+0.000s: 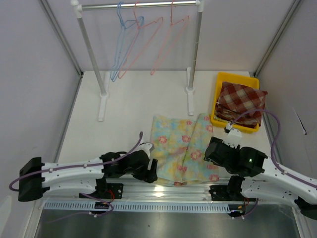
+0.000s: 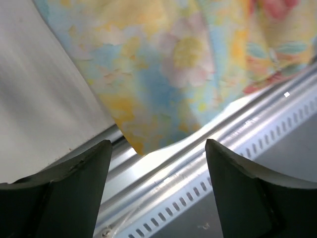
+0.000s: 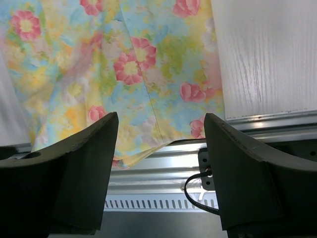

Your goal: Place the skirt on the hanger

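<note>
Skirt point(image 1: 184, 146): thin floral-print cloth, soft and matt, lightly creased.
Table point(image 1: 129, 124): white, matt, fine wood grain.
Edge rail point(image 3: 148, 191): bare metal, brushed, bright sheen.
Rack bar point(image 1: 104, 6): polished metal.
Hangers point(image 1: 118, 49): thin coated wire.
Bin point(image 1: 237, 76): glossy yellow plastic.
Folded plaid point(image 1: 242, 101): woven cloth, matt.
Left gripper point(image 2: 158, 144), right gripper point(image 3: 161, 116): dark matt plastic, smooth.

Both arms lie low, reaching inward toward the skirt point(image 1: 183, 146). The left gripper point(image 1: 148, 169) sits at its near-left corner and the right gripper point(image 1: 214, 150) hangs by its right edge. Jaws on both are spread wide and empty.
</note>
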`<state>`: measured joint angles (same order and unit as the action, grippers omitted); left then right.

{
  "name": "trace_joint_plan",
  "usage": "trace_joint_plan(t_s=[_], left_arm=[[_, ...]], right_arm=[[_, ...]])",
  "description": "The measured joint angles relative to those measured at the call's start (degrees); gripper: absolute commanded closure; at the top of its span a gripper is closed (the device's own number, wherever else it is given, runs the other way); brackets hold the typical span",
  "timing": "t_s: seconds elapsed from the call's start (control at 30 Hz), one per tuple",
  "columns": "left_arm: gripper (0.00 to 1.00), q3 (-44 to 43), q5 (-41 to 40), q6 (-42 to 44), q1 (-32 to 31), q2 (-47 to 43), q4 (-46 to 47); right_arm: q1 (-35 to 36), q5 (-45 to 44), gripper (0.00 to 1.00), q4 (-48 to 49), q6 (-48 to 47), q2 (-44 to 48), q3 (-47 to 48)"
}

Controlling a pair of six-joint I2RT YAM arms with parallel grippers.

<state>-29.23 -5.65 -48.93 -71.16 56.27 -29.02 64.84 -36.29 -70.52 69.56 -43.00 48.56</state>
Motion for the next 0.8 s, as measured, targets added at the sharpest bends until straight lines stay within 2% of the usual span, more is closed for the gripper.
trace_joint_plan(t_s=[0.03,0.2,0.3,0.5,0.57,0.67,0.8], left_arm=[[0.12,-0.4,0.3,0.2,0.0,-2.2,-1.1],[0.09,-2.0,0.2,-0.2,0.0,-10.9,-4.6],[0.10,-1.4,-0.5,-2.4,0.5,-12.6,-5.6],[0.14,5.9,0.3,-5.5,5.9,-9.1,-1.5],[0.16,7.6,1.5,-5.5,8.0,-7.5,0.2],[0.17,8.4,4.7,-5.2,11.8,-5.4,4.7],[0.19,9.0,9.4,-4.6,14.4,-2.5,10.8]], right_arm=[[-0.4,0.3,0.24,-0.2,0.3,-1.0,-0.1],[-2.0,2.7,0.26,0.9,1.1,-6.6,-4.9],[-2.4,4.3,0.28,0.6,1.8,-9.7,-7.4],[-9.6,7.3,0.40,3.3,-1.7,-13.5,-7.4],[-12.3,9.2,0.49,5.8,-4.1,-15.4,-7.7],[-16.9,13.6,0.49,11.1,-8.0,-17.5,-10.5],[-23.0,19.7,0.43,15.5,-12.7,-17.7,-14.6]])
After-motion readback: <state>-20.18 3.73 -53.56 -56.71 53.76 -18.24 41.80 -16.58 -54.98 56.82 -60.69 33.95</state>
